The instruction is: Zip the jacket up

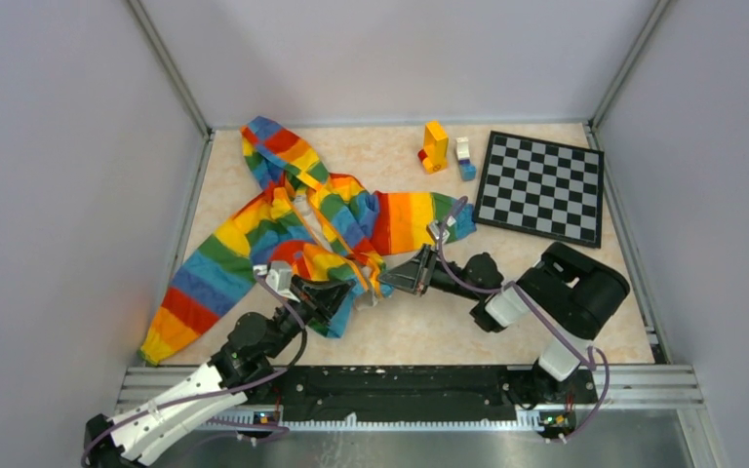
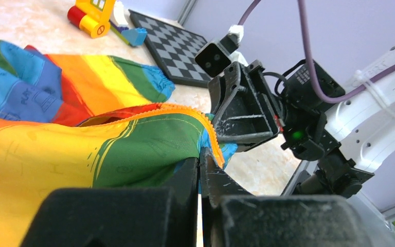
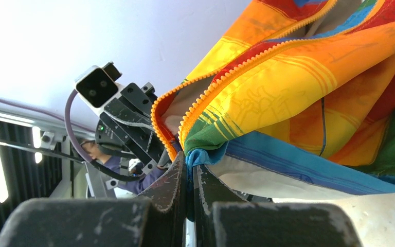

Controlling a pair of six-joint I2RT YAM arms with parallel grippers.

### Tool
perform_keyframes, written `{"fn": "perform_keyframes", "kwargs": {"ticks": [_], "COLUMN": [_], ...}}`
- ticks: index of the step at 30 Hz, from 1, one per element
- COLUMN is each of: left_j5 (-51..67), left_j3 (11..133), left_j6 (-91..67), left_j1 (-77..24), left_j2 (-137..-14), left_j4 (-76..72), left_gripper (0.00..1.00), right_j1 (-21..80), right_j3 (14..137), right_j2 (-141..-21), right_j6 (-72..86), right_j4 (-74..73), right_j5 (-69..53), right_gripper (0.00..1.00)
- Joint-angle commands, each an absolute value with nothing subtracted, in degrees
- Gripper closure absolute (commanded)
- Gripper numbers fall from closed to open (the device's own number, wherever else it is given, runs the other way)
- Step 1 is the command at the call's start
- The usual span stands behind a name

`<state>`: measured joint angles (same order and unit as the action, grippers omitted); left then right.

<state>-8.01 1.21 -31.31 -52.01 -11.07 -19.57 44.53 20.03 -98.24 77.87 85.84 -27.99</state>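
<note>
jacket [image 1: 293, 229]: lying rumpled and open on the bench [image 1: 507, 327]. The bottom front corner is bunched up right between the two hands, and the hood and sleeves sprawl away beyond them.
how it'll handle: my guess is super light, soft and floppy with no stiffness at all. It'll sag, fold and slide around instead of holding a shape, so both sides need tension or the teeth won't line up.
zipper teeth [image 2: 185, 109]: orange, running along the front edges. Both rows end just above the fingertips of each hand.
where to grab: I'd say the hem right beside the bottom of the teeth, which is pretty much where it's held. I can't spot the slider or pull tab in any view.
left hand [image 1: 330, 297]: clenched on the green/blue hem corner, with fabric pinched between its fingers. Most of the jacket is draped off to its left and ahead of it.
right hand [image 1: 392, 278]: also clamped tight, on the blue hem edge right under the zipper end. The cloth rises above and to its right, and the left hand sits just across from it.
other stuff: chessboard [image 1: 541, 185] and toy blocks [image 1: 436, 146], both well beyond the right hand and out of the way.
</note>
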Motion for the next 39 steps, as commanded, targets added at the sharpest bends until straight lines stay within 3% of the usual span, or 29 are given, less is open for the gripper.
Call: {"fn": "perform_keyframes", "kwargs": {"ticks": [1,39], "left_j5": [-5.99,-9.05], "left_j3": [0.26,-1.5], "left_j6": [-29.18,-27.18], "left_j1": [-51.94,-51.99], "left_j2": [-9.72,-10.24], "left_j4": [-26.52,-26.53], "left_gripper": [1.0,1.0], "right_j1": [45.79,48.16], "right_j3": [21.93,22.35], "right_j2": [-96.25,-93.41], "right_j6": [79.84,86.27], "right_j4": [98.63,98.62], "right_j5": [-26.46,-23.32], "right_gripper": [1.0,1.0]}}
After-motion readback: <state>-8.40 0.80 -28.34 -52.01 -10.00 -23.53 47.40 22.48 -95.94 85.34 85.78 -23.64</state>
